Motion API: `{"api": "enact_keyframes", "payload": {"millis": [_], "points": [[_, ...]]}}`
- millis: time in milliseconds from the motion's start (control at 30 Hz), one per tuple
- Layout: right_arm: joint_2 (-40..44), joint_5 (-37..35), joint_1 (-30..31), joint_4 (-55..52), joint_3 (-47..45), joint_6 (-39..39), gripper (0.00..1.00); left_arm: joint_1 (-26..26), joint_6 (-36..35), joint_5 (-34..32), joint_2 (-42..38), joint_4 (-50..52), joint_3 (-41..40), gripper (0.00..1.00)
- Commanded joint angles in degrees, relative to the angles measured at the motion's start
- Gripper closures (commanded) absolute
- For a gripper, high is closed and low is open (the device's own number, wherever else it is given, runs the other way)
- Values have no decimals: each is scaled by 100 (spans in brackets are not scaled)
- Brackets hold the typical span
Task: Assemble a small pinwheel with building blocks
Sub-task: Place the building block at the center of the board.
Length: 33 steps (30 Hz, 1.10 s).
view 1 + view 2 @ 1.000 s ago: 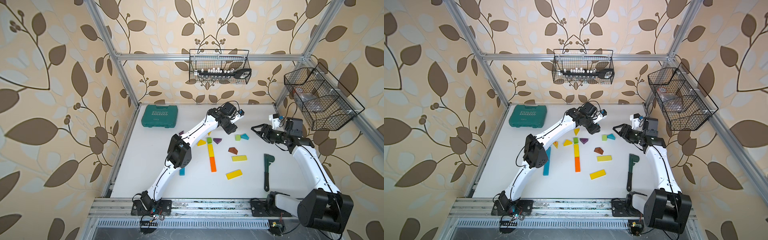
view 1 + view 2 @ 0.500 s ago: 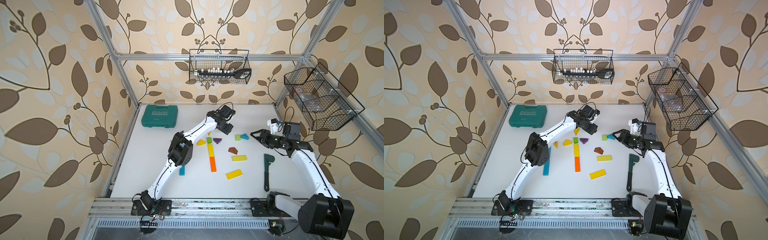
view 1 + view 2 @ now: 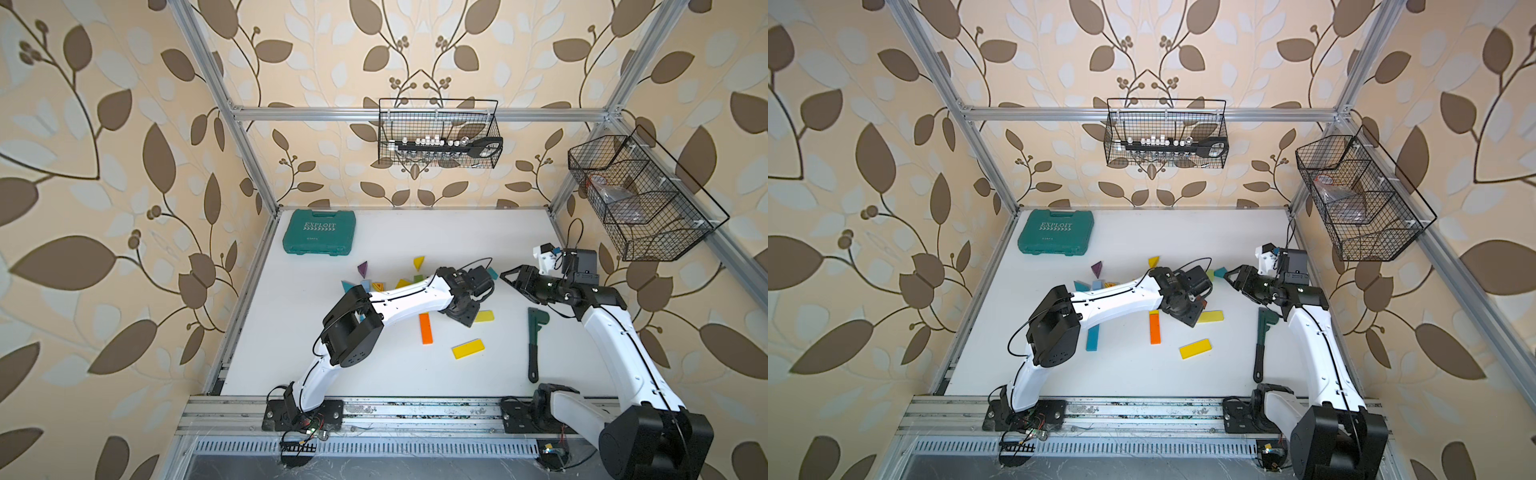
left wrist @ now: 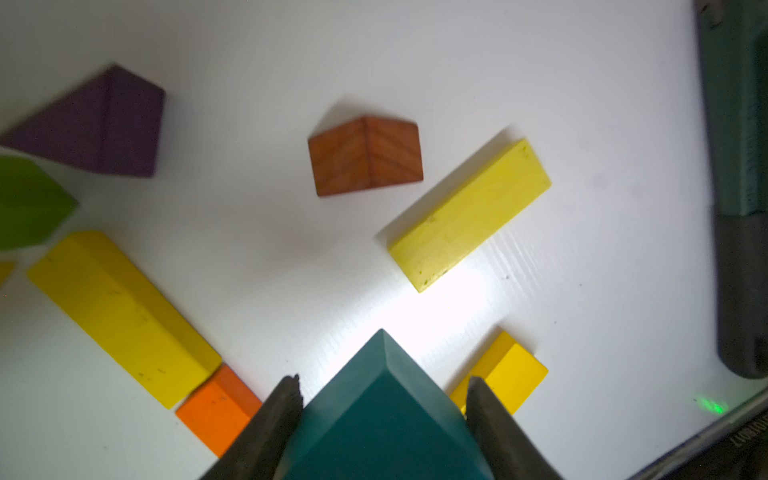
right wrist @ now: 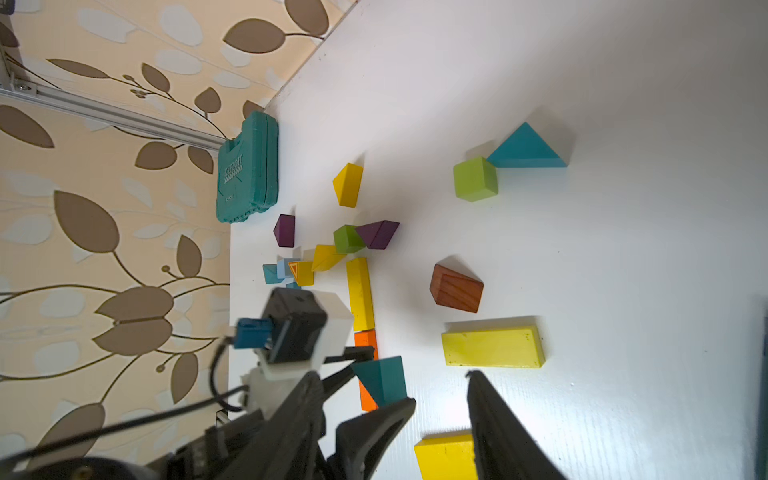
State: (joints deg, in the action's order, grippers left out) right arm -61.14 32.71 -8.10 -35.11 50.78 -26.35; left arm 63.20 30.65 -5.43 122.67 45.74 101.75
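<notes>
Tabletop (image 3: pixel 374 374) of white board, described from the robot's base outward. Nearest lie a bright yellow wooden bar (image 3: pixel 468 348) and, well apart toward the right arm, a dark green wrench with black handle (image 3: pixel 533 345). Beyond the yellow bar, an orange wooden bar (image 3: pixel 425 328) lies end to end with a long yellow wooden bar (image 5: pixel 360 293).

Beside the orange bar, the left tool (image 4: pixel 382 386) is clenched on a dark teal wooden triangular wedge (image 4: pixel 382 428), with one finger (image 4: pixel 278 411) pressed against each side. The right tool (image 5: pixel 440 390) is released: its fingers stand apart with only bare tabletop between them, near a lime-yellow wooden bar (image 5: pixel 492 347).

Just beyond that bar sits a brown wooden wedge (image 5: pixel 456 289). Farther on, a green wooden cube (image 5: pixel 347 239) touches a purple wooden wedge (image 5: pixel 378 234), and a lime-green wooden cube (image 5: pixel 476 178) sits just beside a pale teal wooden triangle (image 5: pixel 525 147). A yellow wooden wedge (image 5: pixel 348 185) lies farther still. A teal plastic case (image 3: pixel 319 232) occupies the far corner on the left arm's side.
</notes>
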Motion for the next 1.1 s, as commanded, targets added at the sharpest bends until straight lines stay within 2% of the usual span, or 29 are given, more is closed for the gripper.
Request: {"api": "enact_keyframes", "payload": {"millis": [0,100,200,300,467,567,600,633,700,733,767,900,1067], "points": [[210,-246,117,-134,-116,-142,43,-52,378,-243,-127,-248,-209,69],[267,-326,239,-189,-131,-171,43,64,308,-469,-4,-175,-216,66],[335,-461,273,-301,-139,-109,43,142,255,-541,54,-319,-350,57],[426,-592,270,-416,-129,-56,42,149,244,-539,118,-459,-428,43],[551,-673,271,-479,-147,-90,39,149,214,-569,429,-477,-213,50],[586,-667,272,-479,-137,-81,37,154,220,-471,546,-547,-156,49],[587,-668,273,-479,-139,-72,35,158,220,-459,549,-572,-164,45],[565,-669,260,-503,-128,-53,33,165,205,-440,540,-606,-199,37],[506,-619,265,-577,-36,40,23,185,107,-423,486,-696,-275,27],[485,-575,260,-613,31,128,16,193,125,-477,462,-670,-279,23],[476,-568,260,-618,86,182,1,193,145,-510,429,-648,-279,20],[552,-211,172,-287,117,203,0,210,174,-597,21,-733,-438,14],[659,257,-327,294,-72,-187,0,304,309,-537,-991,-1072,-1052,11]]}}
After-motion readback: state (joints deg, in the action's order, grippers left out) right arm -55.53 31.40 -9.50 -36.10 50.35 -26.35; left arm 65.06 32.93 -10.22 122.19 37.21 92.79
